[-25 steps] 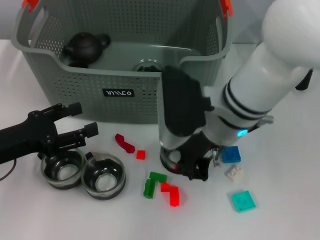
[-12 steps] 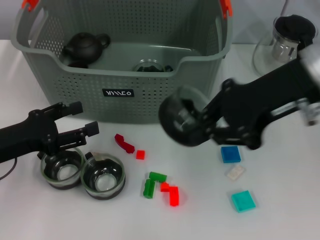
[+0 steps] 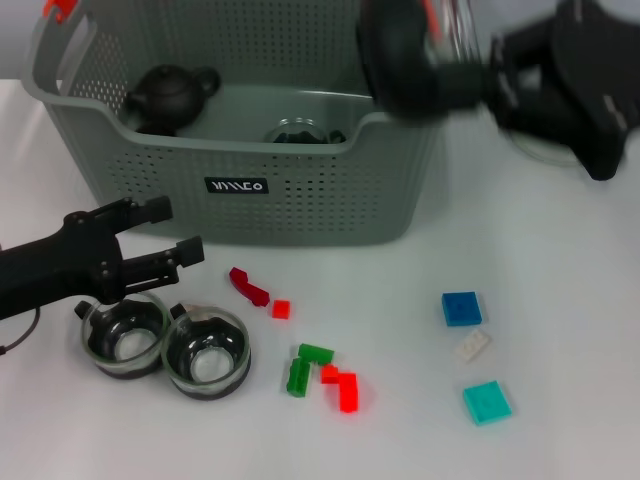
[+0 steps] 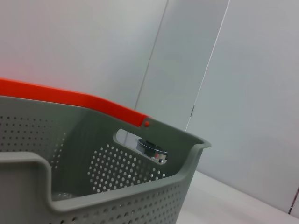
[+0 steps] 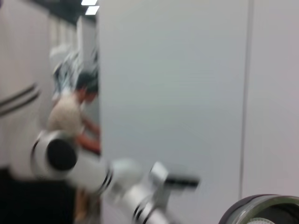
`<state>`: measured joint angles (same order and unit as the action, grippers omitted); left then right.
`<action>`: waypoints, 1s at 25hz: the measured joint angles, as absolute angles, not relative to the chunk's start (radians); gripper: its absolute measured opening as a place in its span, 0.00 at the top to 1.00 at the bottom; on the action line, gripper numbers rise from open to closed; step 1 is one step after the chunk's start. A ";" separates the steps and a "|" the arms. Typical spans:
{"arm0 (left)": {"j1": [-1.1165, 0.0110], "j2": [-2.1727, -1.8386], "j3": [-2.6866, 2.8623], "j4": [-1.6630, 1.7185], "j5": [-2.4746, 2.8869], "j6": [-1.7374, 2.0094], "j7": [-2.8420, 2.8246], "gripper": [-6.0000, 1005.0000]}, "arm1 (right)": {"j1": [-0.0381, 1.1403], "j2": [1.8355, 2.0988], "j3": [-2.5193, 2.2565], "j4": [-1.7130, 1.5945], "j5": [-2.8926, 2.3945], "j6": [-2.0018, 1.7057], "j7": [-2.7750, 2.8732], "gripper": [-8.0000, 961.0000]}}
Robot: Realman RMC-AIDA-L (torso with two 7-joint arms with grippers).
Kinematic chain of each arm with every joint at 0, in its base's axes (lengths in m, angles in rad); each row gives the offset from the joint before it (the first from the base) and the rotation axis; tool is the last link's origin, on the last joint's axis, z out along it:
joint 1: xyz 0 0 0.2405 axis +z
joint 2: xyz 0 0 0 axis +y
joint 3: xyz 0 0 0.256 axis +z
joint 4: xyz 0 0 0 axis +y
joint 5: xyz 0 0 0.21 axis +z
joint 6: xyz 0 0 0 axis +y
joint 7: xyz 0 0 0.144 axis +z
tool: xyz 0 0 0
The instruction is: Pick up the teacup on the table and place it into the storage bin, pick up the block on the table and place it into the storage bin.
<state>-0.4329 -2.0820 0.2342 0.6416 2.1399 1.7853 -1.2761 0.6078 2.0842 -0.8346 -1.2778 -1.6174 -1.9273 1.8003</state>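
Right gripper [image 3: 470, 75] has swung its clenched teacup [image 3: 400, 55] up over the storage bin [image 3: 300, 190]; left gripper [image 3: 170, 240] waits released, two cups and blocks remain.

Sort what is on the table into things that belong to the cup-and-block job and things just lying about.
Job:
storage bin
teacup carried by the right gripper over the bin's right rim
two teacups under the left gripper
blocks: blue, teal, white, green, red

Lying about:
black teapot, already in the bin
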 joint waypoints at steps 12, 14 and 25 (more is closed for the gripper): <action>-0.434 -2.083 0.224 0.641 2.141 1.788 -1.279 0.16 | 0.878 2.066 -0.926 -1.291 -1.885 -1.433 2.182 0.94; -0.434 -2.083 0.224 0.641 2.141 1.786 -1.280 0.16 | 0.944 2.070 -0.939 -1.283 -2.006 -1.390 2.234 0.94; -0.437 -2.083 0.224 0.641 2.140 1.785 -1.302 0.16 | 1.232 2.099 -1.134 -0.932 -2.418 -1.063 2.310 0.94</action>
<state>-0.4366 -2.0832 0.2240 0.6412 2.1402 1.7851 -1.3021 1.2321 2.0989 -1.1344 -0.9324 -2.4184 -1.0625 2.3100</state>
